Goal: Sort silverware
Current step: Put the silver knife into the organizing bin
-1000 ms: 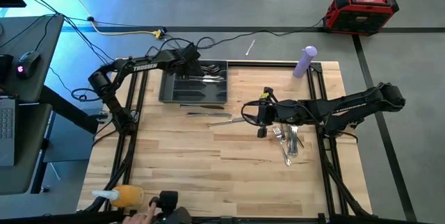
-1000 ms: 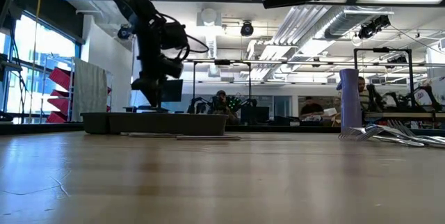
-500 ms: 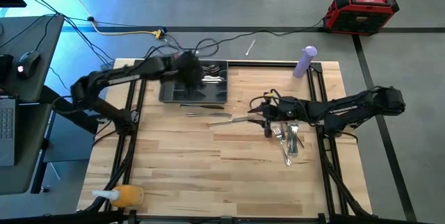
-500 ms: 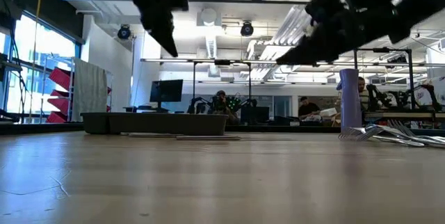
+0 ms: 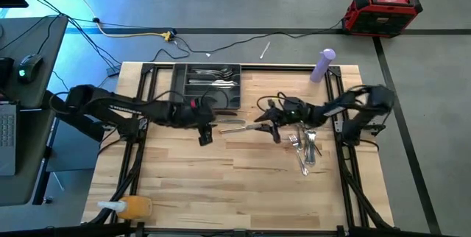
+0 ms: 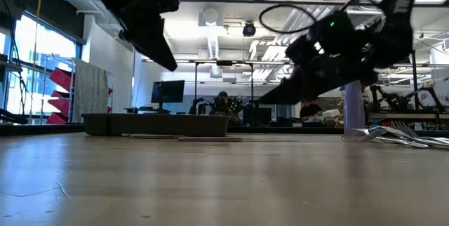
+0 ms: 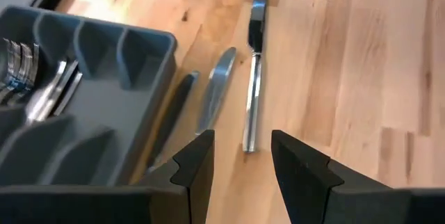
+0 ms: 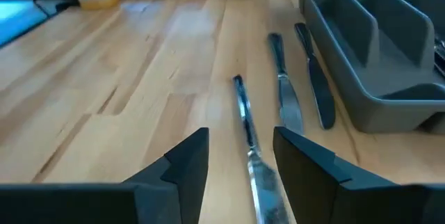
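High view: some silverware [image 5: 213, 84] already in tray [image 5: 176, 82], knives [image 5: 234, 126] & fork pile [image 5: 305, 149] left on surface [image 5: 221, 185]; your left claw [image 5: 205, 135] & right claw [image 5: 271, 132] both open, empty.

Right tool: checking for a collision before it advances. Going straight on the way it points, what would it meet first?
Probably the knife lying between the open right tool's fingers, then bare table; depth is unclear.

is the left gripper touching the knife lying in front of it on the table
Apart. In the left wrist view the open left gripper frames the knife's near end, but bare table shows between each of the fingers and the knife.
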You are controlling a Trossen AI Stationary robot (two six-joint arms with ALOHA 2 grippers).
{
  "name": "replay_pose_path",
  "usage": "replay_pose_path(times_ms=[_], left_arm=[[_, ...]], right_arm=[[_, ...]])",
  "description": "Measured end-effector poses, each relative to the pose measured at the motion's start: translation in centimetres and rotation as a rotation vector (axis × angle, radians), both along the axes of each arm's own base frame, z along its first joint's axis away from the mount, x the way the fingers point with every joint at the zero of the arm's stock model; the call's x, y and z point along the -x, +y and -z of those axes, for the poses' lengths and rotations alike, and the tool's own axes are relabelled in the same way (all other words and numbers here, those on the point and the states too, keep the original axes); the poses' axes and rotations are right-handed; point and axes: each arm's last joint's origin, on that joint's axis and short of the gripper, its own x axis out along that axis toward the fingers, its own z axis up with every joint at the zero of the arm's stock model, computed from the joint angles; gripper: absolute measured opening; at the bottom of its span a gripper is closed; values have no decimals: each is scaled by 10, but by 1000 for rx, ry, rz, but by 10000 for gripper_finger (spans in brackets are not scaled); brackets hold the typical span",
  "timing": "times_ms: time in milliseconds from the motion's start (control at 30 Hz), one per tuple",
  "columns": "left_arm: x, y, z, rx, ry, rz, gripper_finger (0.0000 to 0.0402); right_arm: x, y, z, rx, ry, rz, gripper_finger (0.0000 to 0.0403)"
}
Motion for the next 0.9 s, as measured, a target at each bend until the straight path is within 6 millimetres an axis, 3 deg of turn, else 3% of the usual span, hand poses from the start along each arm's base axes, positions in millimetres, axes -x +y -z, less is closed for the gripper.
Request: replay_pose_path(times_ms=[133,400,700,900], left_arm=[[4,-8,9,12,9,-18,121],[12,-18,24,-6,5,-44,121],[13,-25,26,-28,-12,-58,121],[12,-25,25,-26,-23,-60,121]], right_arm=[[-18,-6,24,-9,49,-5,149],[-58,-9,49,-38,77,-55,149],[-75,-10,58,-15,134,-22,145],[-82,1,70,54,169,-5,103]])
